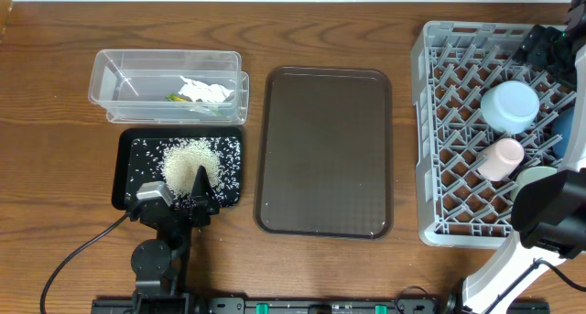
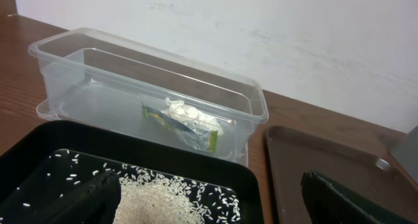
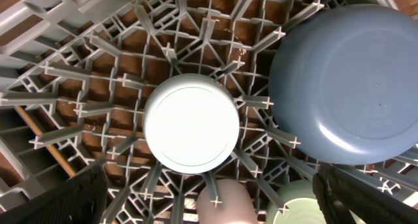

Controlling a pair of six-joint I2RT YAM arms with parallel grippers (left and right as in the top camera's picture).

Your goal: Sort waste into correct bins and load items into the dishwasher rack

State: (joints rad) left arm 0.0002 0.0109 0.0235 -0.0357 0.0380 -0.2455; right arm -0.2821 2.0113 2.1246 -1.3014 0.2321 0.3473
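Left gripper [image 2: 209,201] hangs wide and empty over the black tray [image 2: 29,152], its fingers straddling the rice [image 2: 163,201] (stray grains reach toward the rim). Just behind, the clear tub [image 2: 78,61] holds the tissue [image 2: 189,113] and the wrapper [image 2: 153,113]. Right gripper [image 3: 219,198], equally wide and empty, hovers over the rack [image 3: 78,74], where the light-blue bowl [image 3: 189,123], dark-blue bowl [image 3: 346,87], mint bowl [image 3: 297,209] and pink cup [image 3: 228,208] sit. Sorting looks finished, so lift each arm straight up before swinging away.
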